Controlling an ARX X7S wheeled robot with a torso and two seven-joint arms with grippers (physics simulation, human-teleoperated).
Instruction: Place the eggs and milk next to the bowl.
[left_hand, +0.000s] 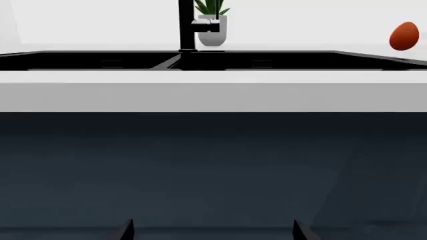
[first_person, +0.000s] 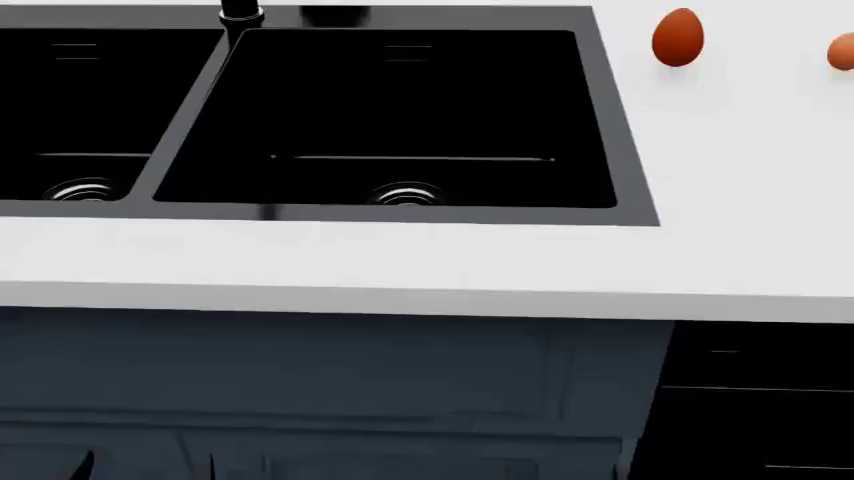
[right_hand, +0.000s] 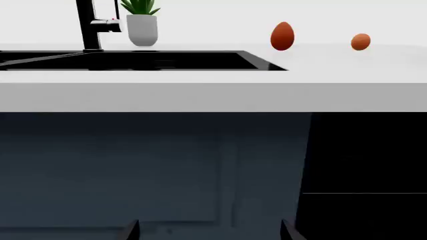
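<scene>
Worktop (first_person: 400, 265): white, long, with dark cabinet fronts below it; everything here is placed from the sink.
Sink (first_person: 387, 120): black double basin sunk in the worktop, black tap (right_hand: 87, 25) at its back rim, a potted plant (right_hand: 141, 22) just behind that.
Eggs: both sit on the worktop right of the sink, toward the back. The nearer egg (first_person: 678, 37) stands on end, long axis upright, narrow tip up. The farther egg (first_person: 843, 52) is cut by the head view's edge; it looks rounder, perhaps lying down, though I cannot tell its axis.
Milk and bowl: not in sight.
Left hand (left_hand: 212, 231): low before the cabinet, only two finger tips showing, apart, holding nothing.
Right hand (right_hand: 210, 230): likewise low, tips spread, empty.
Risk: a nudge could topple the upright egg, and it may roll into the sink. Both hands hang below the worktop edge, so a straight lift might strike it.
</scene>
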